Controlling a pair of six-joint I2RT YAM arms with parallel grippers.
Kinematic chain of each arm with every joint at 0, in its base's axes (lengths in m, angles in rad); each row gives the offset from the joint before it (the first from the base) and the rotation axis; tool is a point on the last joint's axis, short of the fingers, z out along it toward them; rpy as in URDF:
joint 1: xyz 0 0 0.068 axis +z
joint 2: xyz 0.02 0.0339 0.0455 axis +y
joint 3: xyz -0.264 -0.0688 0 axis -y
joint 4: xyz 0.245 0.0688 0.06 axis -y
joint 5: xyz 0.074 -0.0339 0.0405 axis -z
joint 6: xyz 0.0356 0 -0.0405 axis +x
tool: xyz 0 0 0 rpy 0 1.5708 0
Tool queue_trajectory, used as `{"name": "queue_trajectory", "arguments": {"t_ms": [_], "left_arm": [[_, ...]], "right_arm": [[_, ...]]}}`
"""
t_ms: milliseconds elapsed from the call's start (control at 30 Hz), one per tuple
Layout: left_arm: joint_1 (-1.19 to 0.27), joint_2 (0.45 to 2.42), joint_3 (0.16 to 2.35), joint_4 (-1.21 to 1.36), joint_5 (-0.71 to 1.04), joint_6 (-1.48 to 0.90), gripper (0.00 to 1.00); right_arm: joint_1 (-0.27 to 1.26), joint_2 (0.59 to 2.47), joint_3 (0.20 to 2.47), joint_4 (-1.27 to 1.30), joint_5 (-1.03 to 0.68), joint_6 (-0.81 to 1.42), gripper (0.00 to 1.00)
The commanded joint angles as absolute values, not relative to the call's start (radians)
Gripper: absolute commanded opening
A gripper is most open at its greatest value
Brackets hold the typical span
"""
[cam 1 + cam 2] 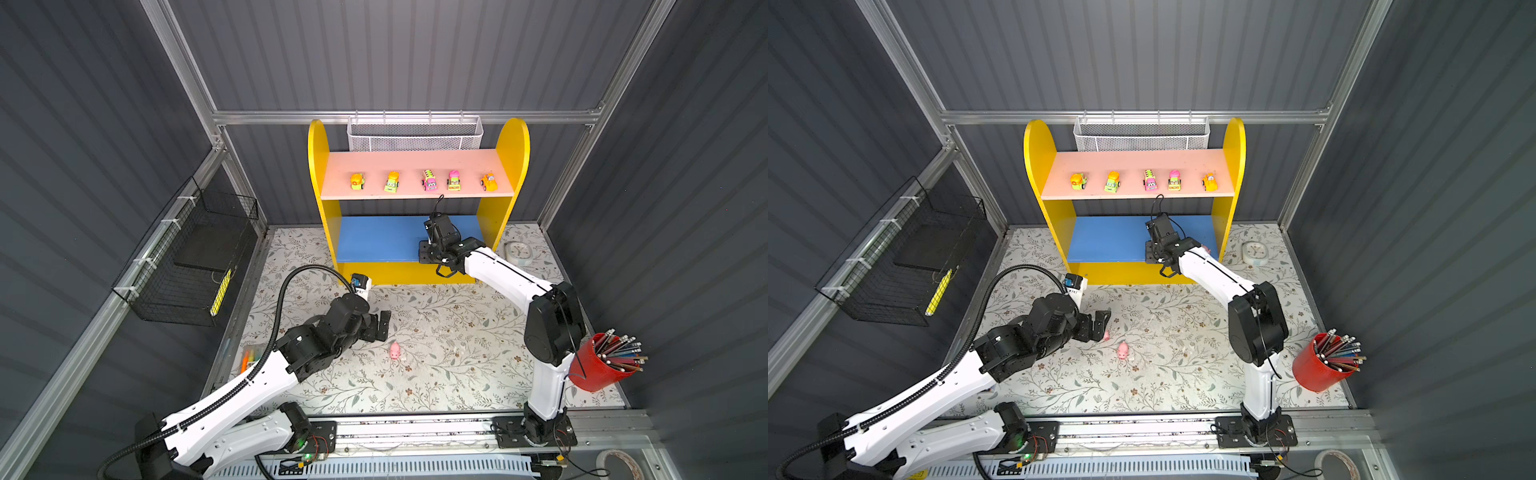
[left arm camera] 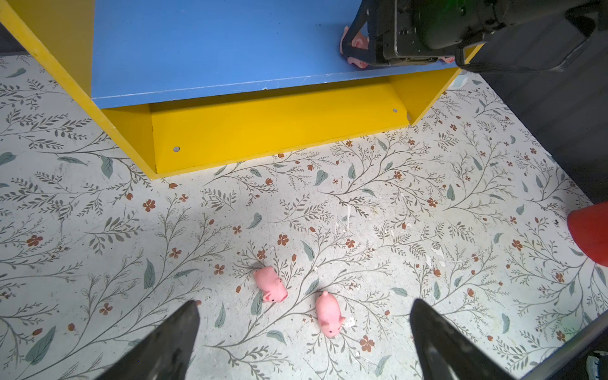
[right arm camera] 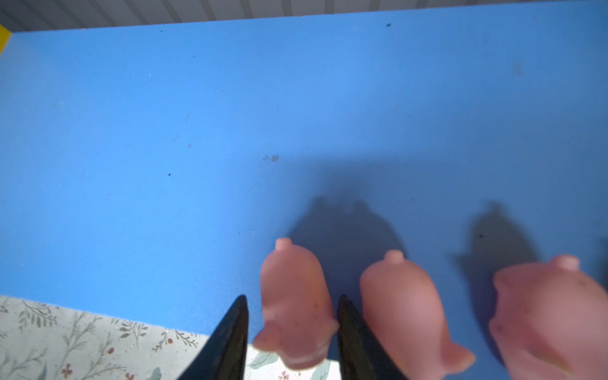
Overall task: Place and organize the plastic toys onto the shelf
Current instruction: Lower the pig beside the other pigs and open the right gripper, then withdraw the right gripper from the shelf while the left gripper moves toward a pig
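Now the right gripper (image 3: 293,297), narrowly parted, straddles a pig (image 3: 292,269) at five o'clock on the blue board (image 3: 164,131). Left gripper (image 2: 306,302) gapes wide near two pigs (image 2: 270,285) (image 2: 329,314).

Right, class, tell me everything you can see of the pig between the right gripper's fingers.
The pig is tiny, pink, smooth, rubbery-looking, slightly blurred. It stands back up on the blue lower board near the front edge, beside another pig, nub tail pointing away from the right gripper, ears and snout toward it. The fingers flank it; a gap shows beside one.
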State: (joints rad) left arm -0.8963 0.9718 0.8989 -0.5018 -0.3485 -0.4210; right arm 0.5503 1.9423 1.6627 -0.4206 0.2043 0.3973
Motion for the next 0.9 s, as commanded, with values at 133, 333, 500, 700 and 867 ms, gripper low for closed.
{"name": "queue_trajectory", "arguments": {"t_ms": [133,333,500,700,867], "left_arm": [[-0.897,0.971,0.920,-0.512,-0.367,-0.399,1.00],[-0.897,0.959,0.914,-0.517,-0.374,-0.406,1.00],[-0.897,0.941,0.902,-0.527,-0.372,-0.429,1.00],[-0.897,0.897,0.877,-0.552,-0.380,-0.465,1.00],[-0.898,0.853,0.807,-0.565,-0.351,-0.539,1.00]], "right_arm": [[0.543,1.956,1.706,-0.429,0.189,0.399,0.54],[0.548,1.911,1.679,-0.427,0.163,0.399,0.58],[0.562,1.837,1.598,-0.403,0.158,0.408,0.60],[0.581,1.746,1.501,-0.394,0.149,0.415,0.64],[0.621,1.642,1.388,-0.363,0.157,0.429,0.69]]}}
